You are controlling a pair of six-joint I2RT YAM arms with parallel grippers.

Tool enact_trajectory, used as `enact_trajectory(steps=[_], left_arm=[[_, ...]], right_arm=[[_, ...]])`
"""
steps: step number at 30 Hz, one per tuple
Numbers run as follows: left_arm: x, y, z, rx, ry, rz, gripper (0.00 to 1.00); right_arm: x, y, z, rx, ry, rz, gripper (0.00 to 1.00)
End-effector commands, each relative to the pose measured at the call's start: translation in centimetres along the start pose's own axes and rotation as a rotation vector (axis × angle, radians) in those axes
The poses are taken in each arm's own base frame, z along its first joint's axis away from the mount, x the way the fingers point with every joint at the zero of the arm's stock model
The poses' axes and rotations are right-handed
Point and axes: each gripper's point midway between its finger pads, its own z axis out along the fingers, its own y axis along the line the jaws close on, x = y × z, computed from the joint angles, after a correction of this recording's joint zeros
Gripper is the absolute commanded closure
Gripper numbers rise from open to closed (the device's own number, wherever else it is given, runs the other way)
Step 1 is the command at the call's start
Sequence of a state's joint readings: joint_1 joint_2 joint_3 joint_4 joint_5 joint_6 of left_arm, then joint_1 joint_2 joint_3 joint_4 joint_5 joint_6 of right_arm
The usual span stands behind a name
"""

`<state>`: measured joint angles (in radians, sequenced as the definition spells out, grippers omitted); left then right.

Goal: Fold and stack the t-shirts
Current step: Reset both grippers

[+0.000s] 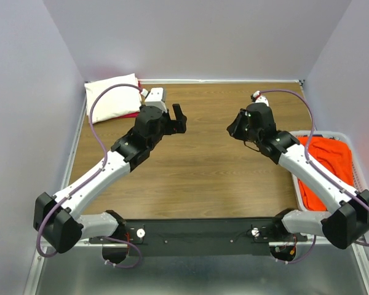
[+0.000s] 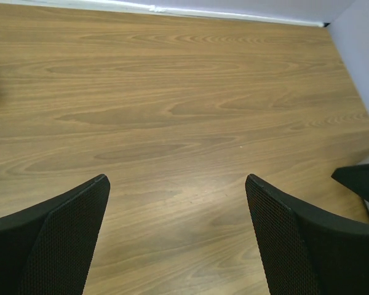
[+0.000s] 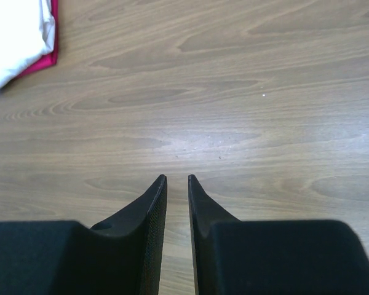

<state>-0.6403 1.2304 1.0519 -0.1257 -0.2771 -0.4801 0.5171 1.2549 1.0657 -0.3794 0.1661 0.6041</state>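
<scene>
We found two of the shirts already stacked at the upper left of the top view: the cream-white t-shirt point(image 1: 114, 98) lay folded on the magenta-pink t-shirt point(image 1: 133, 115), of which only a thin edge showed. The orange-red t-shirt point(image 1: 329, 157) lay crumpled in the laundry basket point(image 1: 332, 134) at the right edge, so we judged fetching it to be the step in hand.

Neither arm held anything. The left gripper point(image 2: 176, 179) hung over bare wood with its jaws spread wide. The right gripper point(image 3: 177, 178) had its jaws drawn nearly together, only a slim gap between them, and faced the table point(image 1: 197, 166) rather than the basket.

To do this step well, we thought the right arm, the nearer one, should turn toward the basket and open its jaws before descending. It should pinch one layer near a shoulder or hem, not a bunched fold, so the cloth would hang open when lifted. We would raise it clear of the basket rim to avoid snagging, then spread it on the bare middle of the table, well apart from the stack. The left gripper, already wide, could take the opposite shoulder.
</scene>
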Motion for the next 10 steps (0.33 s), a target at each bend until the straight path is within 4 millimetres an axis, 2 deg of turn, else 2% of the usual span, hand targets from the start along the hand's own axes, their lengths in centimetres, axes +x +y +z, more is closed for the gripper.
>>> enact_trajectory(steps=[1, 10], left_arm=[[-1.8, -0.3, -1.5, 0.008, -0.073, -0.021, 0.02], [-3.6, 0.7, -2.8, -0.041, -0.107, 0.064, 0.02]], right_arm=[[-0.5, -1.9, -0.7, 0.074, -0.050, -0.006, 0.73], [-0.7, -1.9, -1.3, 0.067, -0.064, -0.005, 0.73]])
